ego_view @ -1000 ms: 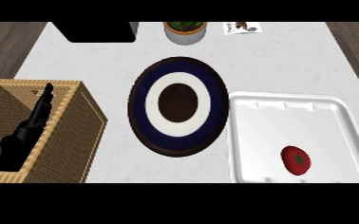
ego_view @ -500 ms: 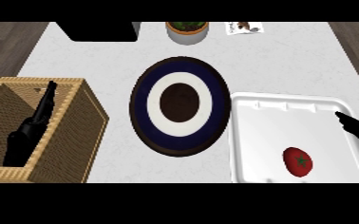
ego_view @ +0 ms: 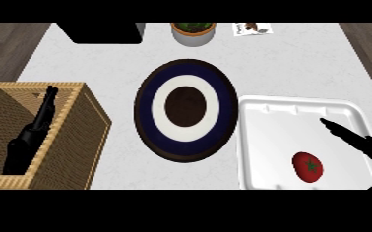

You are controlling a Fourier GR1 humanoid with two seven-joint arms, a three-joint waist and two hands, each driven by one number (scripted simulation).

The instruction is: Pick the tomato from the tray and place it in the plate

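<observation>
Red and round, the small tomato sits in the white plastic tray. My right hand is just above it, fingers straight, holding nothing. It looks soft and smooth, so I should cup its sides gently.

We count one tomato, lying at the lower right of the frame, on one white tray. We see one round plate at the centre. We find one wicker basket at the lower left, with one dark hand in it. Along the top edge we count one potted plant, one black box and one small printed card. One black hand shows at the right edge.
</observation>
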